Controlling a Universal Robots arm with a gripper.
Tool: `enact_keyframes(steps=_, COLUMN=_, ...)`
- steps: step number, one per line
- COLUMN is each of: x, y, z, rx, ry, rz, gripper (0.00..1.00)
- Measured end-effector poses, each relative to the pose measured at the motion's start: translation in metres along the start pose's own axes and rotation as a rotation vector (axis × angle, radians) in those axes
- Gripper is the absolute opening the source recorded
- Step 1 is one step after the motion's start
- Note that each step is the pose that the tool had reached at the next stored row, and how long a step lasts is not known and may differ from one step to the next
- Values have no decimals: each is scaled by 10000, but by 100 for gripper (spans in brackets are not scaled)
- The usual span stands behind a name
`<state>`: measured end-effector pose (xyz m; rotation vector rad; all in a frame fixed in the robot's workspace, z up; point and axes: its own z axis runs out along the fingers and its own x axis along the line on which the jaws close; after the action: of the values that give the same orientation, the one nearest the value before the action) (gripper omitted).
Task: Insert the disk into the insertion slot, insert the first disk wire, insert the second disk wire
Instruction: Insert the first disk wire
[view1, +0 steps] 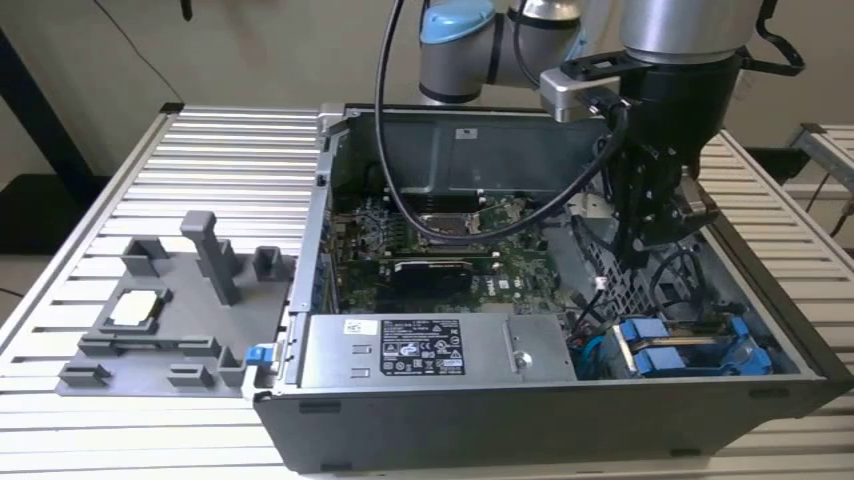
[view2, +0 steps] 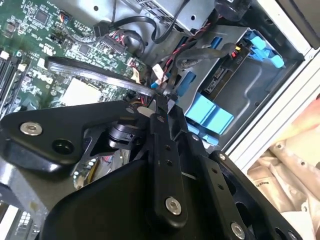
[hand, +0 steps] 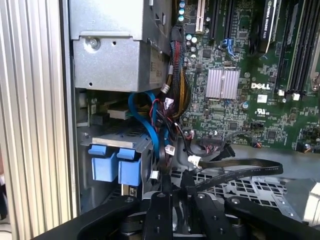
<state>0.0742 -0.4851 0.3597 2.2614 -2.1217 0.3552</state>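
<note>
Gripper (hand: 174, 189), clamped on the end of a flat black disk wire (hand: 250, 169), hangs inside the computer case (view1: 534, 425); the blue-framed disk (hand: 117, 167) sits in the insertion slot (view2: 247, 97).

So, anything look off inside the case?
Nothing damaged or spilled. One thing stands out: a flat black wire arcs loose over the perforated cage, one end pinched in the gripper.
</note>
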Motion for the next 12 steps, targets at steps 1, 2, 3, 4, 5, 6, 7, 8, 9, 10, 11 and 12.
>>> enact_keyframes(steps=1, x=0, y=0, z=0, rx=0, ry=3, rz=-1, gripper=22)
enact_keyframes(steps=2, x=0, y=0, z=0, rx=0, ry=5, rz=-1, gripper=22)
enact_keyframes(steps=3, x=1, y=0, z=-1, rx=0, ry=6, rz=-1, gripper=20)
enact_keyframes(steps=4, x=1, y=0, z=0, rx=0, ry=5, rz=0, gripper=20)
enact_keyframes(steps=5, x=1, y=0, z=0, rx=1, ry=4, rz=-1, gripper=20)
enact_keyframes(steps=6, x=1, y=0, z=0, rx=1, ry=4, rz=0, gripper=13)
enact_keyframes(steps=7, x=1, y=0, z=0, rx=1, ry=5, rz=-1, gripper=13)
enact_keyframes(steps=8, x=2, y=0, z=0, rx=0, ry=5, rz=0, gripper=13)
enact_keyframes(steps=9, x=2, y=0, z=0, rx=0, ry=6, rz=-1, gripper=13)
enact_keyframes(steps=10, x=2, y=0, z=0, rx=0, ry=7, rz=-1, gripper=13)
enact_keyframes(steps=11, x=2, y=0, z=0, rx=0, ry=7, rz=-1, gripper=13)
enact_keyframes(steps=12, x=1, y=0, z=0, rx=0, ry=10, rz=-1, gripper=13)
